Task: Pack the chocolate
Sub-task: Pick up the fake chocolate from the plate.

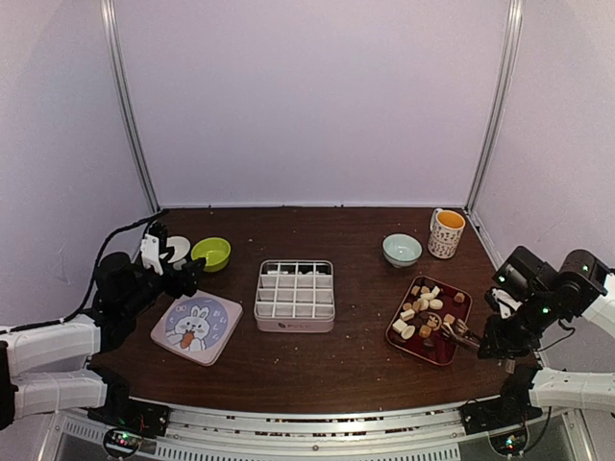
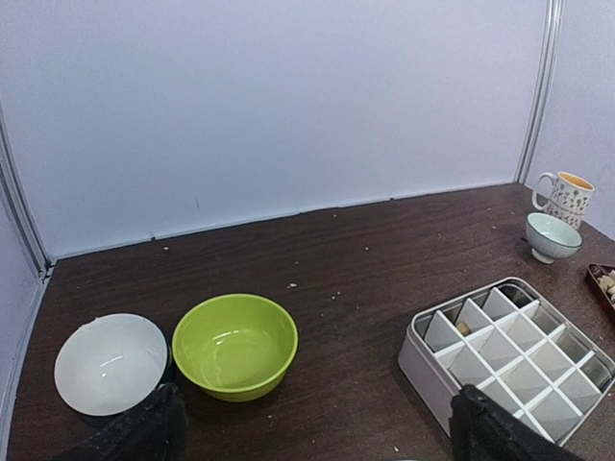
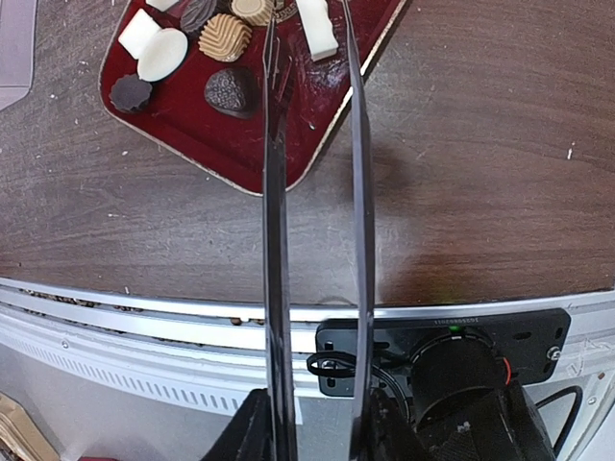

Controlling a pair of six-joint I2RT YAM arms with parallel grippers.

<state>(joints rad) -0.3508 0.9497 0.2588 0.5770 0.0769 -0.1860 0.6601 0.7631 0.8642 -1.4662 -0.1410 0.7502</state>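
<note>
The chocolate (image 1: 423, 307) lies as several cream, tan and dark pieces on a dark red tray (image 1: 438, 352) at the right. Up close, a white round piece (image 3: 161, 54), a tan ridged one (image 3: 226, 36) and a dark heart (image 3: 231, 91) rest on the tray (image 3: 192, 134). My right gripper (image 3: 317, 415) is shut on metal tongs (image 3: 277, 211). The tong tips stand parted over the tray's near corner with nothing between them. The white compartment box (image 1: 295, 295) sits mid-table, and one small tan piece (image 2: 463, 327) lies in a cell. My left gripper (image 2: 317, 449) hangs open and empty.
A green bowl (image 2: 235, 344) and a white bowl (image 2: 110, 362) sit just ahead of the left gripper. The bunny-print lid (image 1: 196, 327) lies left of the box. A teal bowl (image 1: 402, 250) and a patterned mug (image 1: 446, 232) stand at the back right. Crumbs dot the tabletop.
</note>
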